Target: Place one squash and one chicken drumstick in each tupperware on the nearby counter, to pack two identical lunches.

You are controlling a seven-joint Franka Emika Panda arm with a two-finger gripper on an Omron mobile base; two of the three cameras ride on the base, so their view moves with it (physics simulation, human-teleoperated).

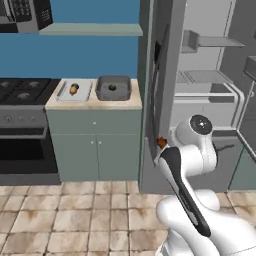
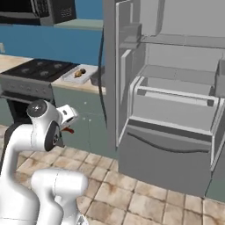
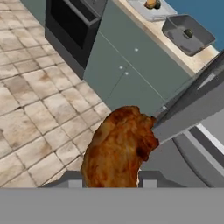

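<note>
A reddish-orange chicken drumstick [image 3: 118, 148] sits between my gripper's [image 3: 111, 180] fingertips, and the gripper is shut on it. From the left base view, the gripper [image 1: 161, 147] holds the drumstick [image 1: 161, 142] in the air by the fridge door's edge, right of the counter [image 1: 95, 103]. On the counter, the pale tupperware [image 1: 64, 94] holds a golden drumstick [image 1: 74, 89]. Beside it, the dark tupperware [image 1: 101, 93] holds one dark-green squash [image 1: 112, 87]. Both containers also show far off in the hand view: the pale tupperware [image 3: 142, 10] and the dark tupperware [image 3: 175, 33] with the squash [image 3: 188, 33].
The fridge [image 2: 176, 101] stands open, its door [image 1: 161, 75] edge-on between my arm and the counter. A black stove [image 1: 22, 125] adjoins the counter's left end, with a microwave [image 1: 25, 15] above. Tiled floor [image 1: 75, 215] lies in front.
</note>
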